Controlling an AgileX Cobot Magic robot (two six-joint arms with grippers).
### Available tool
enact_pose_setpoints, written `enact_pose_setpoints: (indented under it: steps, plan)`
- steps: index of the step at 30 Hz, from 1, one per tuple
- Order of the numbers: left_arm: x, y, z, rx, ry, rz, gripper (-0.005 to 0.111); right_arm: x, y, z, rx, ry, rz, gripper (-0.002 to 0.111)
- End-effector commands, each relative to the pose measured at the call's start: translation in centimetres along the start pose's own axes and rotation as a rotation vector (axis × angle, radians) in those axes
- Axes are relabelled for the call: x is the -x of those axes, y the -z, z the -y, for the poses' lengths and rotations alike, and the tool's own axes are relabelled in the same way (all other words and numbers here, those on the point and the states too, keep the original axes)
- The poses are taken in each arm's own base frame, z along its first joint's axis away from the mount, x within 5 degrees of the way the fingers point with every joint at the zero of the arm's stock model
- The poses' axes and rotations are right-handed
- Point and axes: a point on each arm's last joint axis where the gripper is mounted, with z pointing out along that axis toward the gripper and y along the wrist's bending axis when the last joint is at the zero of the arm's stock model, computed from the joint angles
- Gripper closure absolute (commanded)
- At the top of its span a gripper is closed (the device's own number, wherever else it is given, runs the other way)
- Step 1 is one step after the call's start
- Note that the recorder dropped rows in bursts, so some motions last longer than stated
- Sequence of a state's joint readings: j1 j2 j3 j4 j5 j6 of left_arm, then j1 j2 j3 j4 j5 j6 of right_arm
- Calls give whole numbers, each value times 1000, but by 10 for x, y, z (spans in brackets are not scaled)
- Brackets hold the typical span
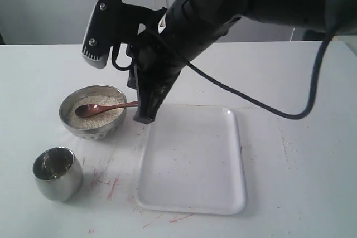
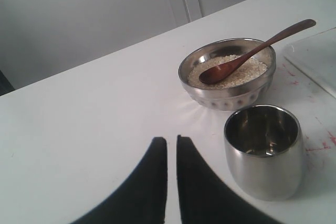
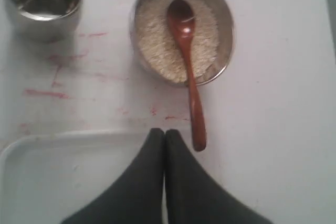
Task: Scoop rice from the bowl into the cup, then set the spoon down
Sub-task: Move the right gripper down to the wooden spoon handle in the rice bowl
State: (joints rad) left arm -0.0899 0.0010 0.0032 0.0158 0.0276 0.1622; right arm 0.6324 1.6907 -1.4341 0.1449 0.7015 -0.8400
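The ribbed steel bowl (image 1: 92, 132) (image 2: 231, 95) (image 3: 226, 19) holds the rice (image 1: 106, 118) (image 2: 247, 72) (image 3: 152, 30). The wooden spoon (image 1: 106, 108) (image 2: 252, 53) (image 3: 189, 61) lies with its head on the rice and its handle sticking out over the rim. My right gripper (image 1: 142, 120) (image 3: 164, 131) is shut and empty, its tips just beside the handle's end and over the tray's corner. The shiny cup (image 1: 56, 174) (image 2: 265, 153) (image 3: 42, 1) stands in front of the bowl. My left gripper (image 2: 171, 139) hovers low near the cup, slightly open and empty, outside the exterior view.
A white rectangular tray (image 1: 189, 160) (image 3: 63, 166) (image 2: 315, 56) lies right of the bowl and cup. Red marks stain the white table between cup and tray. My right arm and its black cable reach in from the upper right.
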Motion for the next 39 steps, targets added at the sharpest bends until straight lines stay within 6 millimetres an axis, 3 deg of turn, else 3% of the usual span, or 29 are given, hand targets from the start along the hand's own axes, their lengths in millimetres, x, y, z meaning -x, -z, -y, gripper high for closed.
enact_pose_setpoints:
  steps: [1,7,12,17,19,30,39]
  plan:
    - [2,0,0,-1,8,10,92,10,-15,13,-125,-115,113,108]
    - [2,0,0,-1,8,10,92,-2,-43,13,-130,-34,18,104]
    - [2,0,0,-1,8,10,92,-14,-66,11,-80,-19,-112,82]
    - [2,0,0,-1,8,10,92,-19,-77,8,-62,-16,-138,56]
    - [2,0,0,-1,8,10,92,-21,-81,8,-62,-2,-152,51]
    - [2,0,0,-1,8,10,92,-32,-98,10,-86,121,-235,51]
    - [2,0,0,-1,8,10,92,-32,-111,9,-113,150,-196,51]
